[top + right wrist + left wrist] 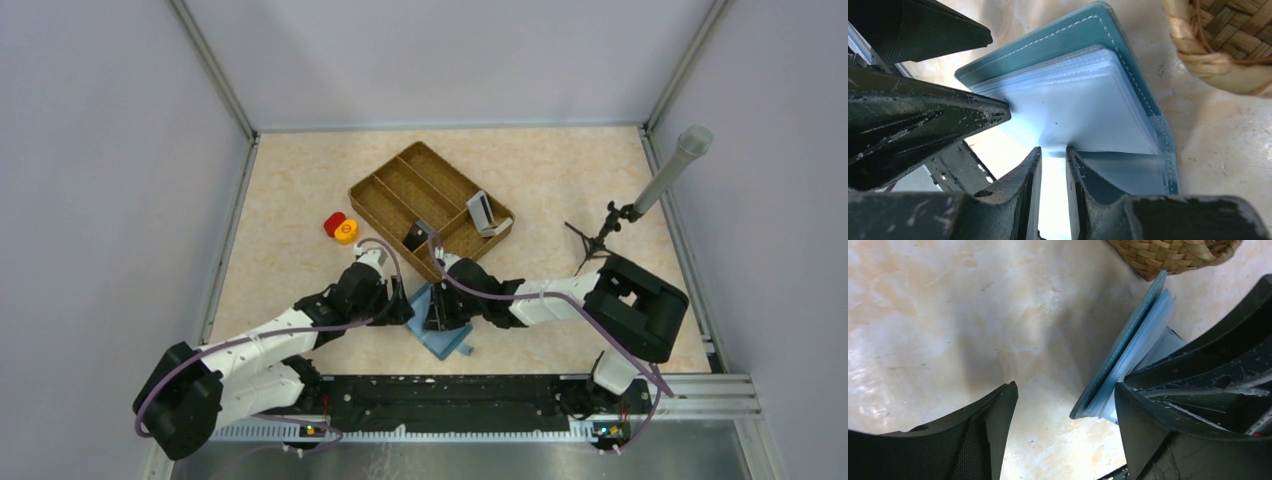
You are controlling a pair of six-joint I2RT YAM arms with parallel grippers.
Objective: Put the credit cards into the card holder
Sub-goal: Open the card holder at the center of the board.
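Card holder (pixel 1063 40), stitched teal with pale sleeves, touched by right gripper (pixel 1053 150); left gripper (pixel 1065 386) apart.

Pale grey walls (pixel 430 60) enclose a beige marbled tabletop (pixel 565 170).

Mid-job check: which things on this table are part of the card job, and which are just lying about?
Job: card holder, touched by the right gripper; pale credit cards leaning in the woven tray; left gripper, open beside the holder.
Lying about: red and yellow round pieces; grey tube on a small stand; dark flat piece in the tray, unclear what.
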